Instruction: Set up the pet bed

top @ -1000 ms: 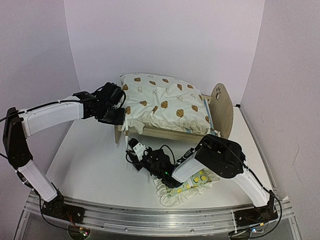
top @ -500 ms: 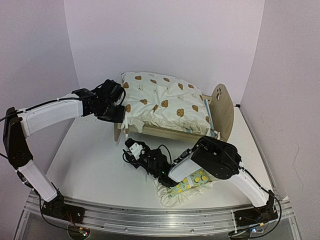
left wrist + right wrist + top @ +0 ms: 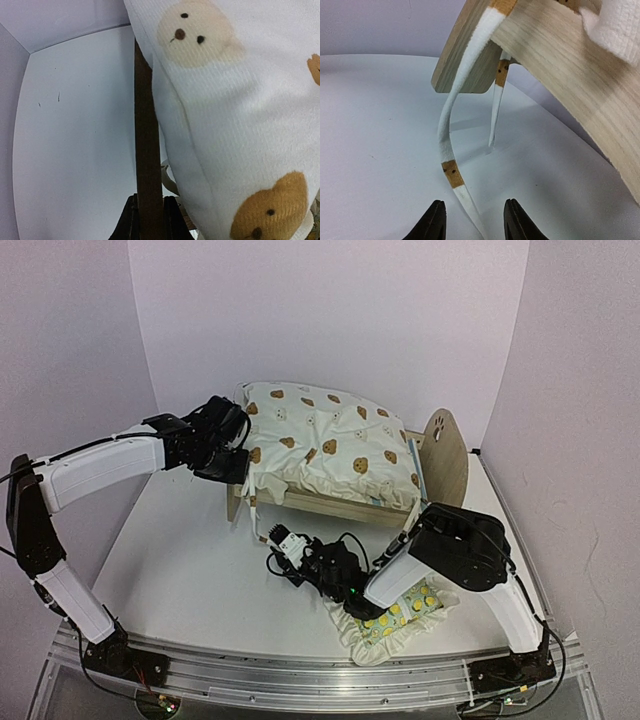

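Left claw (image 3: 148,212) pinches the pet bed (image 3: 446,460) by its end rail; right claw (image 3: 474,212) gapes just beside

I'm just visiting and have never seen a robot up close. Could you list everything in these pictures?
pet bed: one, light wood, back of the table.
cushion: one, cream with brown bears, on the bed.
ties: two seen, white with tan bands, hanging off the bed's end.
pillow: one, green with yellow lemons, beside the right arm.
table: one, white.
left gripper: one, black, shut on the bed's end board.
right gripper: one, black, open, a tie between its fingers.
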Robot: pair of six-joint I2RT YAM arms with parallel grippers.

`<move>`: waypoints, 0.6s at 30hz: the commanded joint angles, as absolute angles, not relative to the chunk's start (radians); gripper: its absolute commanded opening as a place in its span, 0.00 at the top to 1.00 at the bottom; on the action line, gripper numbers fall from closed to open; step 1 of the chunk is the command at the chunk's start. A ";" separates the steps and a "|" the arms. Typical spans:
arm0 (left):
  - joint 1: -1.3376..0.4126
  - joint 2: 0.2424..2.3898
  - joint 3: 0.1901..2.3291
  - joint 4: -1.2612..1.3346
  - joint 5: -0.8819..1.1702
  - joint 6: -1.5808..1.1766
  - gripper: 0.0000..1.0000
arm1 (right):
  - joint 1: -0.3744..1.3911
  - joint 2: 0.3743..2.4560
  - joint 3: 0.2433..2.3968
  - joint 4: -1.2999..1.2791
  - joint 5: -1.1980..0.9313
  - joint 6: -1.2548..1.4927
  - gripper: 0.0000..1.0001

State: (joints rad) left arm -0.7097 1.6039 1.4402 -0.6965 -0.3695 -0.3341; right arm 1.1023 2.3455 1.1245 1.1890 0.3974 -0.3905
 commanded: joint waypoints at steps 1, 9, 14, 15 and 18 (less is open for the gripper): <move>-0.719 1.528 1.554 -0.575 -0.327 -0.295 1.00 | 1.100 2.369 1.231 1.216 0.420 -0.442 0.60; -0.720 1.517 1.552 -0.581 -0.322 -0.290 1.00 | 1.062 2.491 1.408 1.214 0.421 -0.409 0.68; -0.720 1.513 1.550 -0.579 -0.310 -0.289 1.00 | 1.047 2.525 1.470 1.177 0.373 -0.361 0.68; -0.720 1.513 1.549 -0.578 -0.306 -0.289 1.00 | 1.046 2.533 1.486 1.166 0.363 -0.355 0.67; -0.720 1.509 1.549 -0.575 -0.296 -0.289 1.00 | 1.040 2.572 1.545 1.142 0.357 -0.348 0.66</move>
